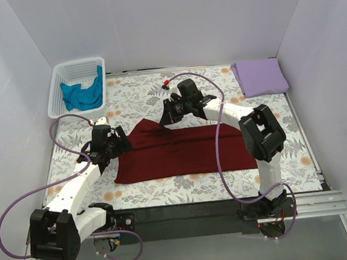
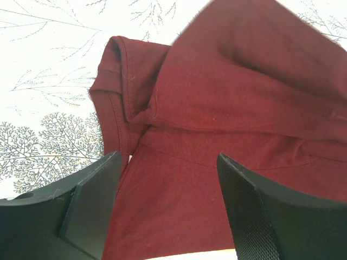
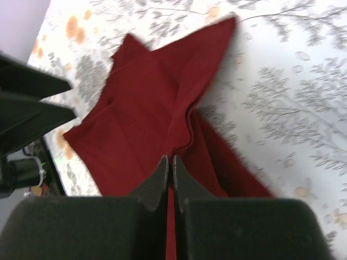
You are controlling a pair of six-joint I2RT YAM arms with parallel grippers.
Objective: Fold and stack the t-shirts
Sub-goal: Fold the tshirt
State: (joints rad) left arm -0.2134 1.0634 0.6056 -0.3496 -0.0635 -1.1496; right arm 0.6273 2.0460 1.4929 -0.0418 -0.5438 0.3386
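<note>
The dark maroon t-shirt [image 1: 181, 150] lies partly folded across the middle of the floral cloth. My left gripper [image 1: 121, 143] is open low over its left end; in the left wrist view [image 2: 168, 184] the shirt's sleeve and hem [image 2: 116, 103] lie between and beyond my fingers [image 2: 89, 200]. My right gripper [image 1: 167, 113] is shut on a pinch of the maroon shirt's far edge, and its wrist view [image 3: 172, 162] shows red fabric [image 3: 141, 124] drawn up to the closed jaws. The lavender t-shirt [image 1: 260, 77] lies folded at the back right. The teal t-shirt [image 1: 85, 94] is crumpled in the basket.
The white lattice basket [image 1: 60, 85] stands at the back left corner. The floral grey and orange cloth [image 1: 146, 96] covers the table. White walls close in the left, back and right. The black front edge [image 1: 186, 211] runs between the arm bases.
</note>
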